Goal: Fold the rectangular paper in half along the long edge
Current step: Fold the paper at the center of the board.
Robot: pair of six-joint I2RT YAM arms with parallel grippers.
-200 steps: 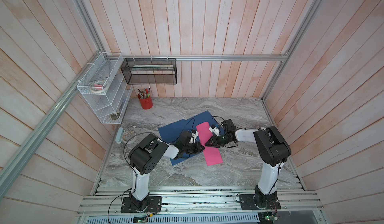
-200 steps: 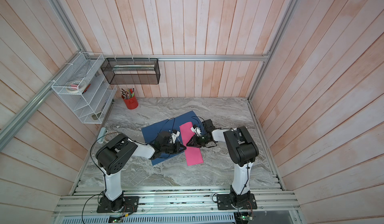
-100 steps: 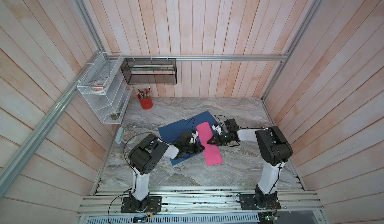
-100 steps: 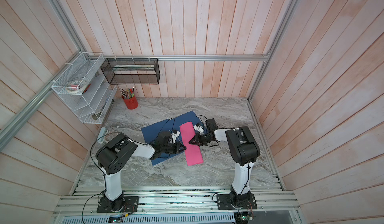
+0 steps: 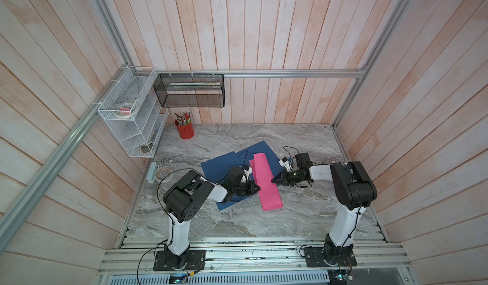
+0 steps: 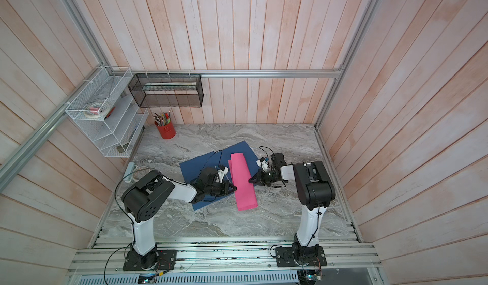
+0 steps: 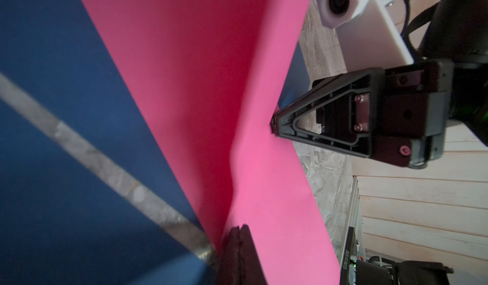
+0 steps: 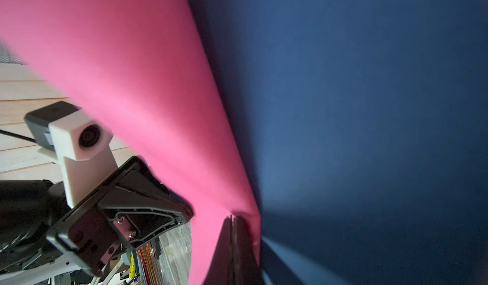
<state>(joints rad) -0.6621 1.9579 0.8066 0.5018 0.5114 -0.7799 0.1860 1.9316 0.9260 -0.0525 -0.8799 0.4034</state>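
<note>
Pink rectangular paper (image 5: 265, 180) lies as a long strip, partly over a dark blue sheet (image 5: 219, 164), with its near end on the bare marble worktop (image 5: 303, 212). My left tool (image 5: 258, 188) and right tool (image 5: 272, 181), both closed tight, touch its opposite long edges. Open worktop surrounds us.

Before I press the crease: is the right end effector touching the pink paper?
Touching. In the left wrist view the tip of the shut right end effector meets the pink paper at its edge, and the sheet buckles there.
</note>
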